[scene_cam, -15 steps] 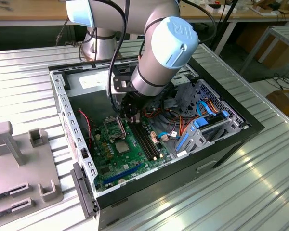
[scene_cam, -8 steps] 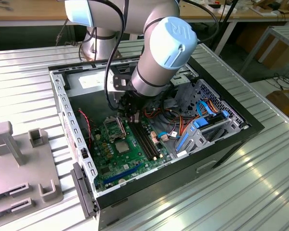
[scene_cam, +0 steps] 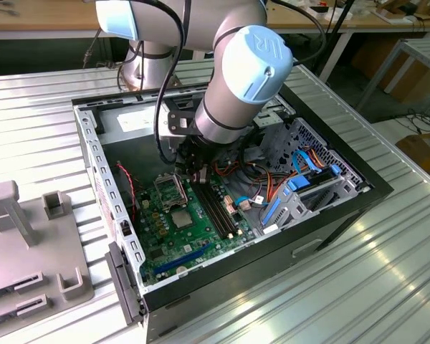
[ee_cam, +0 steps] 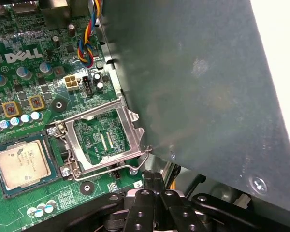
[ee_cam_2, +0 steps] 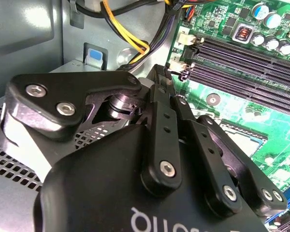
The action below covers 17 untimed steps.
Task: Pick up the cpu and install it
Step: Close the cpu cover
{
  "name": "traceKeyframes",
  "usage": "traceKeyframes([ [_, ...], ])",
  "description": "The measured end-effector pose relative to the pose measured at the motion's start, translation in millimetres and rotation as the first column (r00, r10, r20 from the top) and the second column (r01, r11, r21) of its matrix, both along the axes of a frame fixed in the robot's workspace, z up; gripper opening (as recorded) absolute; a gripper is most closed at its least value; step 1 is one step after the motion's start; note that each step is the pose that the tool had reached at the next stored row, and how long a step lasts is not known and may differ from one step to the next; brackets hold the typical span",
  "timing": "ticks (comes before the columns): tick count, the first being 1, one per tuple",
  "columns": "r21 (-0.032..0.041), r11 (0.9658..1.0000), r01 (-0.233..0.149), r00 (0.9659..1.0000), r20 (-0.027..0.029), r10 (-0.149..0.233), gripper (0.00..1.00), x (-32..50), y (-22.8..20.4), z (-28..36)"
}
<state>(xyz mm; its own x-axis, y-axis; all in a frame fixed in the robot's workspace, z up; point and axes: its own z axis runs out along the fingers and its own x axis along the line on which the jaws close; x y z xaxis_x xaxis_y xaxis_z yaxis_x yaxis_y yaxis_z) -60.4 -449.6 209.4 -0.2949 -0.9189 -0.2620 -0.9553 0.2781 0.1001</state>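
cpu (ee_cam: 21, 164) lying flat on the green board (ee_cam: 63, 63), metal frame (ee_cam: 128, 116) open beside it, claw (ee_cam: 153, 176) pinched tight on nothing, near the frame, apart from the cpu

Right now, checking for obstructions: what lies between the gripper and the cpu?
The open metal socket frame, in the first wrist view, between gripper and cpu.

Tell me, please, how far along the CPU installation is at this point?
Done: the cpu lies in its socket on the motherboard. In hand: nothing; the gripper hovers near the socket with its fingers shut and nothing between them. Left: the hinged socket frame stands open, not yet closed over the chip.
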Motion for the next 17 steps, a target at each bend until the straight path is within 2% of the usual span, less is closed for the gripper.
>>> traceKeyframes([
  [11,-0.0001,1.0000,-0.003,1.0000,0.0000,0.003,0.11,-1.5,0.4,-1.7],
  [13,-0.0001,1.0000,-0.003,1.0000,0.0000,0.003,0.11,-4.6,1.0,-5.5],
  [17,0.0000,1.0000,-0.003,1.0000,0.0000,0.003,0.11,-7.5,1.2,-6.9],
])
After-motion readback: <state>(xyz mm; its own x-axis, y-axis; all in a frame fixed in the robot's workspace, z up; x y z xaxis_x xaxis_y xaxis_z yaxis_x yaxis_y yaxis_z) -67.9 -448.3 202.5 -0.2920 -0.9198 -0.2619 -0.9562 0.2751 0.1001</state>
